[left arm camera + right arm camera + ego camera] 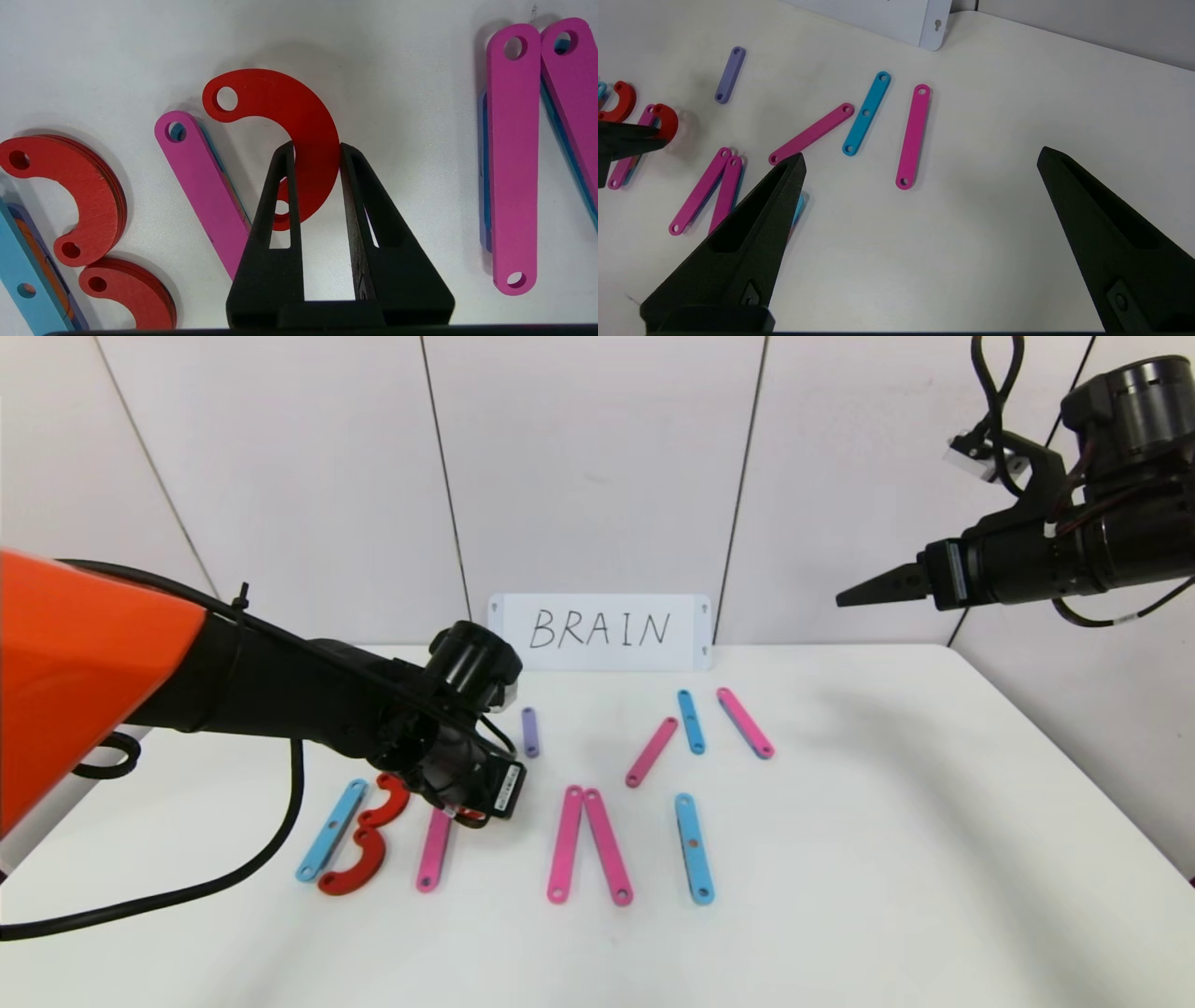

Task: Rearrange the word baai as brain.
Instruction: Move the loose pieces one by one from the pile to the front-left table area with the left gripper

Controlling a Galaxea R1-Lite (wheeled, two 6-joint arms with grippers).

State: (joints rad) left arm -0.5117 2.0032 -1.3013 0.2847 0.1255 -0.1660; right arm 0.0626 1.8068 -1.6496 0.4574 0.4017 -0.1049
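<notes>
Left to right: the left gripper (pixel 316 151) is clenched on a red curve (pixel 299 140), apparently just above the table, its top hole beside the pink strip (pixel 205 186) where an R's bowl belongs. The right gripper (pixel 920 161) hangs released, well apart.

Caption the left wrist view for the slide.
Left tool shut on a red C-curve beside a pink strip on the white table.
</notes>
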